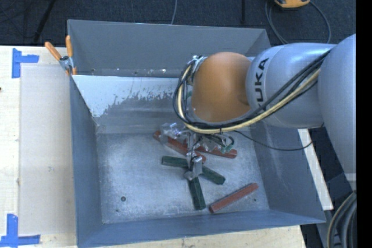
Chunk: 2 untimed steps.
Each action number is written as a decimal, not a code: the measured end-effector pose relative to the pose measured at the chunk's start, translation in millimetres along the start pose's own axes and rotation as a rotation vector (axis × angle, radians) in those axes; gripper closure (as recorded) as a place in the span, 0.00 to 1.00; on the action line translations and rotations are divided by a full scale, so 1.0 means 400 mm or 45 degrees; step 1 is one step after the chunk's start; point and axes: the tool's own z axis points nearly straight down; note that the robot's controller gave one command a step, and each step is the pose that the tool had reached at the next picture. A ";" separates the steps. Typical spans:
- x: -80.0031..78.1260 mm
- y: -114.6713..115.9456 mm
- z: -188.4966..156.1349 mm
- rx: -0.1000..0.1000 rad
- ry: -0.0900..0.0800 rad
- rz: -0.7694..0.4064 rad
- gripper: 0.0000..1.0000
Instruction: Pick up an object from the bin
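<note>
Pincer (195,164) is hanging low inside the grey bin (116,96), pointing straight down at the spot where three dark green sticks are meeting; this placement is judged to be setting up a grasp at their crossing. Whether it is open, closed or gripping anything cannot be told. The left green stick (174,161) is lying just beside it, the right green stick (213,176) opposite, and the near green stick (197,193) in front. A red-brown stick (233,197) is lying apart, to the near right of these.
</note>
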 end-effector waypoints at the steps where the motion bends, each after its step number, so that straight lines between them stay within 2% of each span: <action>1: -0.015 -0.069 -0.016 0.011 -0.012 0.012 0.00; 2: -0.076 -0.002 0.027 0.004 -0.004 0.171 1.00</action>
